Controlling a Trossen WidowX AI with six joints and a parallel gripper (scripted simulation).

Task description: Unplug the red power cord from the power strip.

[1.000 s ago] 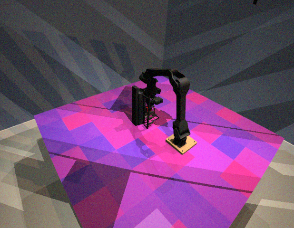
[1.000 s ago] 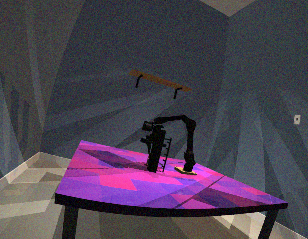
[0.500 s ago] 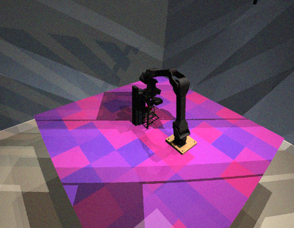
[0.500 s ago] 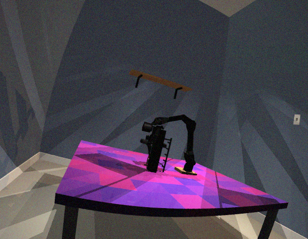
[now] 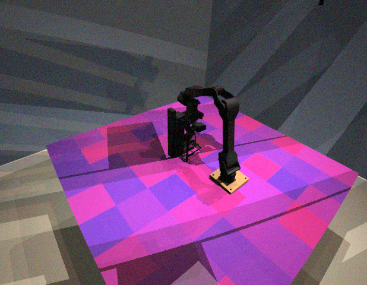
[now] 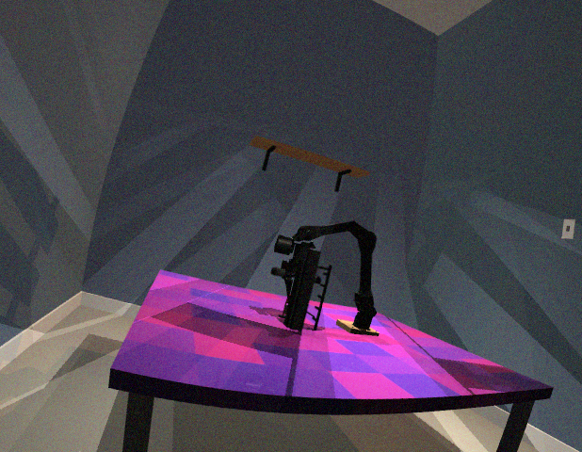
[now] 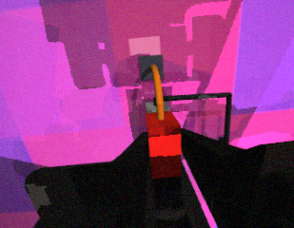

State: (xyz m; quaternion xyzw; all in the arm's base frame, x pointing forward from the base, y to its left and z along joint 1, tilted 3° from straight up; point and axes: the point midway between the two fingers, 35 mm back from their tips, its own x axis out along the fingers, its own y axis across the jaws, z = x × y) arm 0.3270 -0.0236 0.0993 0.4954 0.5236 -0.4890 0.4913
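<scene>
From the top, we're reaching over the bench (image 5: 141,196) to the upright power strip (image 5: 173,132). From the side, same crowding. At the wrist, our hand (image 7: 165,163) is clamping the red plug (image 7: 163,142): rigid block, good flanks to hold; its orange cord (image 7: 157,90) looks bendy.
</scene>
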